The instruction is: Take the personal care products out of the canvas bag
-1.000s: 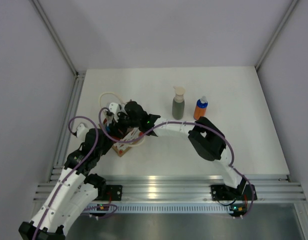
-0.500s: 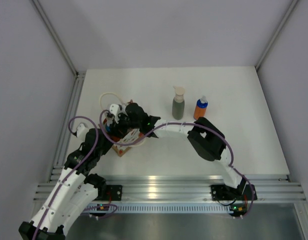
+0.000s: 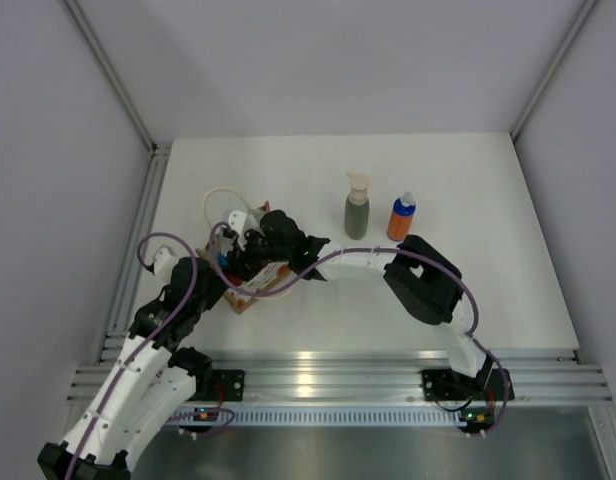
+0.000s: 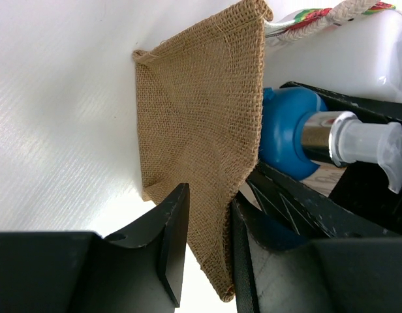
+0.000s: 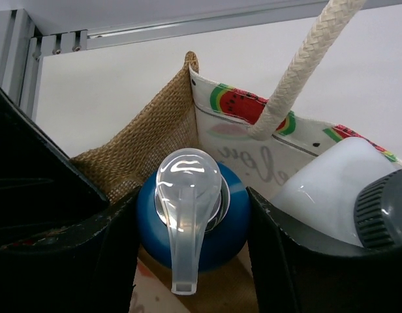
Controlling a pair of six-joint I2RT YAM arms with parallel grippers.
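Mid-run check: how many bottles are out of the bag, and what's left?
Done: the grey bottle with beige pump top and an orange bottle with blue cap stand on the table. In hand: the right tool grips a blue-capped bottle with clear pump nozzle inside the tan burlap bag with rope handles, whose edge the left tool pinches. Left: that bottle and the white bottle with dark cap beside it.

Tan canvas bag [image 5: 155, 140] (watermelon print), blue-capped bottle [image 5: 228, 229], white bottle [image 5: 325, 189].
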